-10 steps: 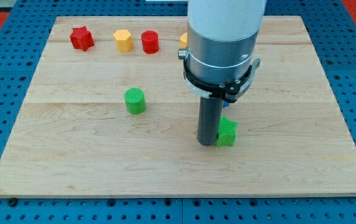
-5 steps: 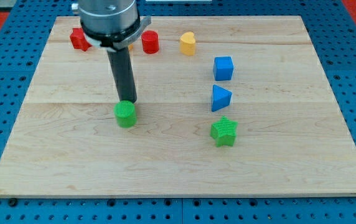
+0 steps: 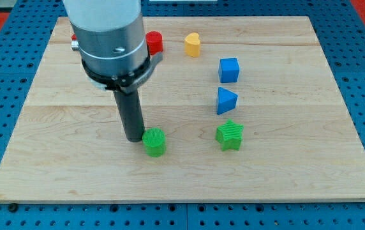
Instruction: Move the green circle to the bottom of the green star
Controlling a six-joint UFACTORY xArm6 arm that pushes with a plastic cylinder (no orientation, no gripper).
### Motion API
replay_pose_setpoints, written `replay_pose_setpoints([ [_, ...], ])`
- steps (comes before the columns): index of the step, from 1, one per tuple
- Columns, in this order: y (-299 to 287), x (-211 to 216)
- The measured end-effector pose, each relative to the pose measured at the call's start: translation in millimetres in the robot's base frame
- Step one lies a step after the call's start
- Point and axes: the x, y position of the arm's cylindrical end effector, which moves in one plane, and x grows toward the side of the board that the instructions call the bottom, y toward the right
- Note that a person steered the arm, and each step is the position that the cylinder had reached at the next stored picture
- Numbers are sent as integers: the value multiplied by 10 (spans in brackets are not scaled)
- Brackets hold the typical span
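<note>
1. Our tool, a bare rod with nothing to grip, sets my tip against the green circle's left side.
2. The circle sits left of the green star, so we judge a rightward, downward push comes next.

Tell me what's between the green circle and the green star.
Nothing: in the camera view, only bare board separates the green circle from the green star. My tip is against the circle's left side.

Bright, even light; soft shadows.
</note>
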Motion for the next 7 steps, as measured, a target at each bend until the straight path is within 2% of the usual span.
replay_pose_setpoints([
  [2, 516, 91],
  [4, 789, 397],
  [6, 1141, 410],
  [7, 1024, 645],
])
